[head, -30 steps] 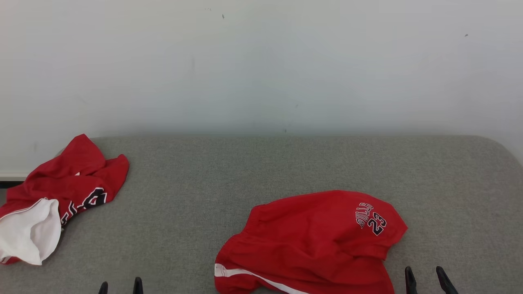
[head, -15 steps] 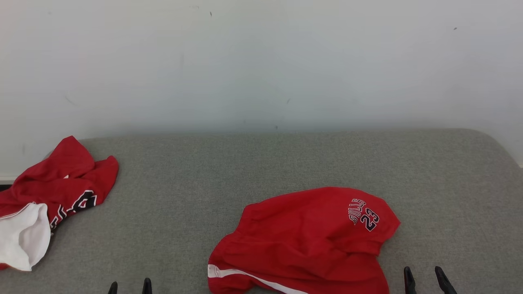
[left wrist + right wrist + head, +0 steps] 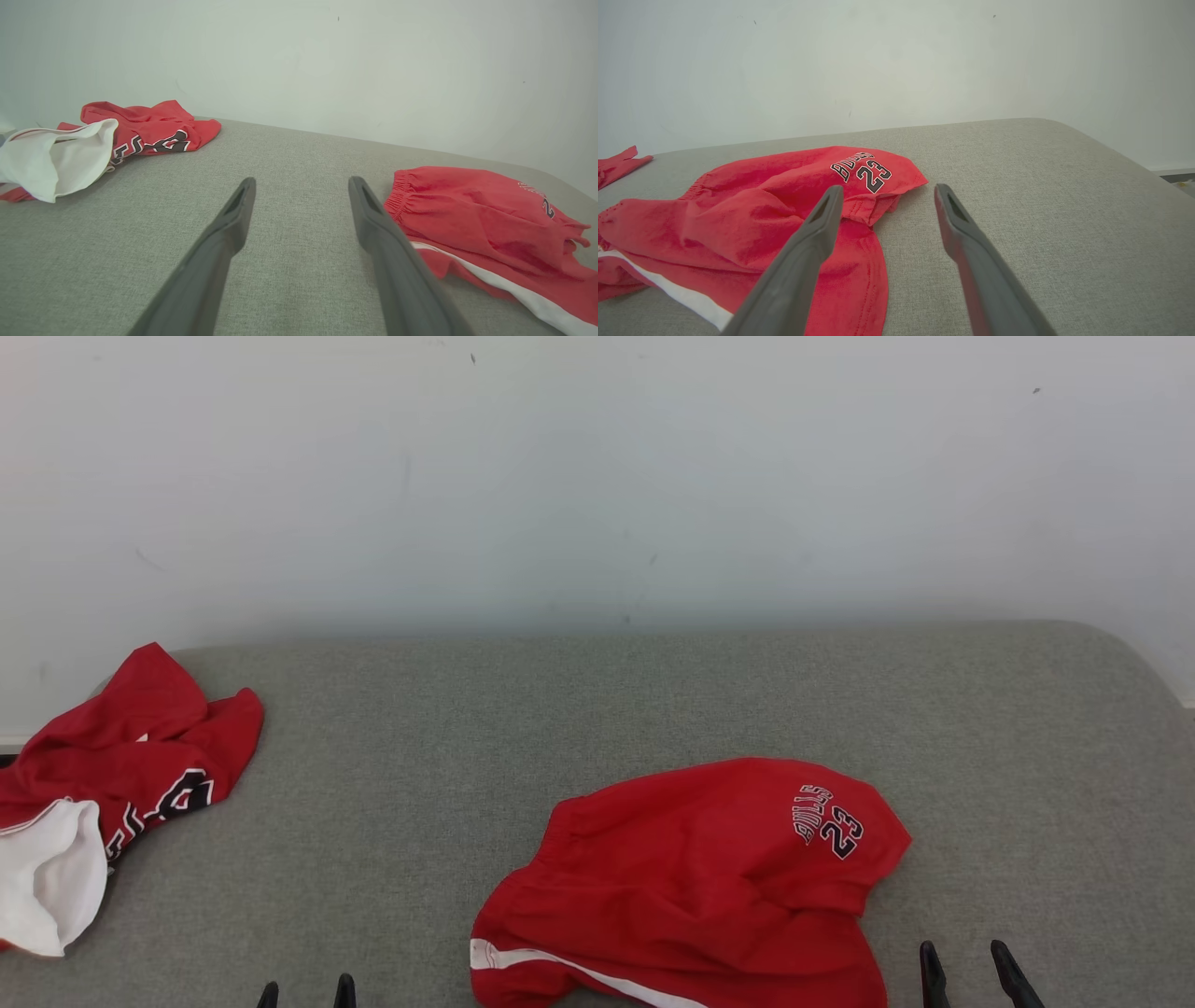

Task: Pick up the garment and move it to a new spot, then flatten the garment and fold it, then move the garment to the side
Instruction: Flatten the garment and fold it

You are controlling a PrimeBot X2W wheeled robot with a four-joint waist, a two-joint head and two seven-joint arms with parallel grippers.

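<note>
grey padded surface point(image 3: 597, 709) runs back to a white wall point(image 3: 597, 476); its far right corner is rounded. jersey point(image 3: 140, 756) crumpled at the left edge. shorts point(image 3: 691, 887) bunched by the front edge, right of centre, white stripe frontmost. wide bare stretch between the two, more bare room right of the shorts. left gripper point(image 3: 306, 992) low at front, fingers spread, over bare surface beside the waistband. right gripper point(image 3: 967, 963) also spread, holding nothing; one finger crosses the shorts' hem in its wrist view, contact unclear.

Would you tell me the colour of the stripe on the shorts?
White; the stripe on the shorts shows best in the left wrist view.
</note>
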